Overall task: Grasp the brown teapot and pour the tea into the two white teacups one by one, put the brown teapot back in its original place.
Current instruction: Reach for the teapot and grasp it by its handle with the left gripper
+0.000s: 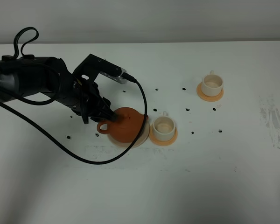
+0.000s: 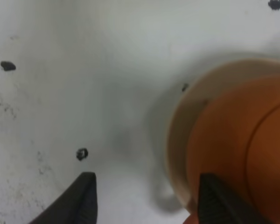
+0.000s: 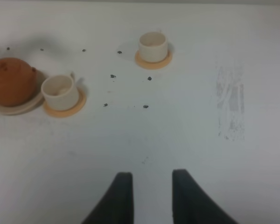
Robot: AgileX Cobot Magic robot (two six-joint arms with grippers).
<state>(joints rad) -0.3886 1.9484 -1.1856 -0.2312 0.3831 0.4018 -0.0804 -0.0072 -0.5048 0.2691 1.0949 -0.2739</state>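
Observation:
The brown teapot (image 1: 127,123) sits on the pale beige disc (image 1: 132,143), its loop handle (image 1: 102,126) pointing left. My left gripper (image 1: 104,115) hovers at the handle side, jaws wide open. In the left wrist view one fingertip (image 2: 219,200) lies over the teapot (image 2: 242,154) and the other over bare table, with the disc rim (image 2: 176,140) between them. One white teacup (image 1: 163,126) stands just right of the teapot, the other (image 1: 212,84) farther back right. My right gripper (image 3: 149,196) is open and empty, far from the cups (image 3: 59,91) (image 3: 153,45).
Each cup rests on an orange coaster (image 1: 164,138) (image 1: 210,95). Small black specks (image 1: 192,132) are scattered over the white table. A grey scuffed patch (image 1: 273,122) marks the right side. A black cable (image 1: 84,156) loops from the left arm in front of the teapot.

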